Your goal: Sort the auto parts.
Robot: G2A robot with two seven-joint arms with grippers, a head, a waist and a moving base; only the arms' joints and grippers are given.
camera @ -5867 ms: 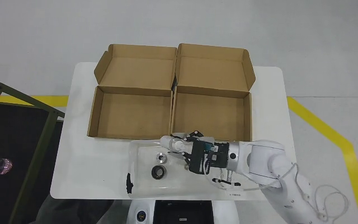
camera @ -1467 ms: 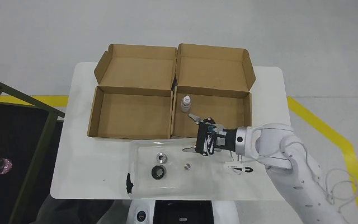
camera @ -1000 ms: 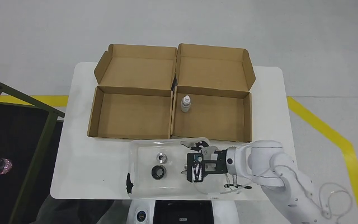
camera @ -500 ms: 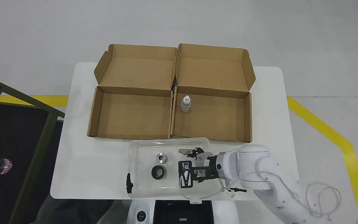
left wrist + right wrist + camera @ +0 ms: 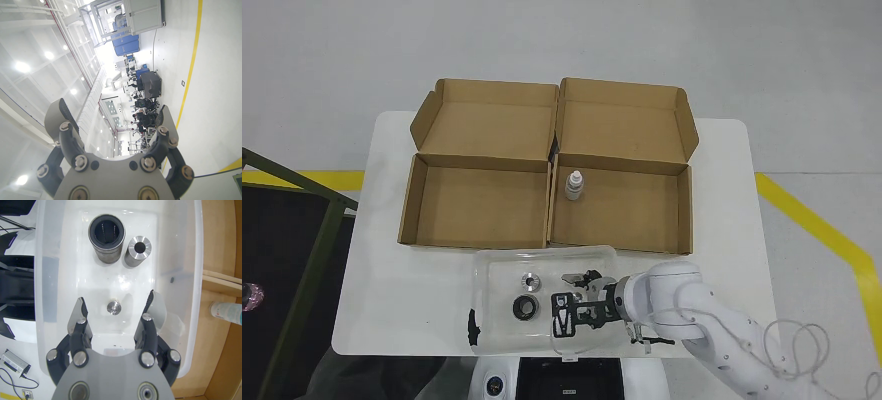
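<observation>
Low in the middle of the top view, a clear plastic bin sits on the white counter, just below 2 open cardboard boxes. The right gripper hangs above the bin with its jaws spread wide. In the right wrist view, a small silver part lies on the bin floor in the gap between them, and neither jaw touches it.

Further toward the bin's left end in the top view stand 2 more parts, upright and close beside each other. One is a black bearing sleeve with a hollow core. The other, a shorter silver cylinder with a dark hole in its top face, stands nearer the boxes.

The left box and the right box sit side by side at the centre of the frame, lids folded back. A small white bottle stands in the upper left corner of the right box.

The left gripper points up into the hall, jaws wide apart and holding nothing.
</observation>
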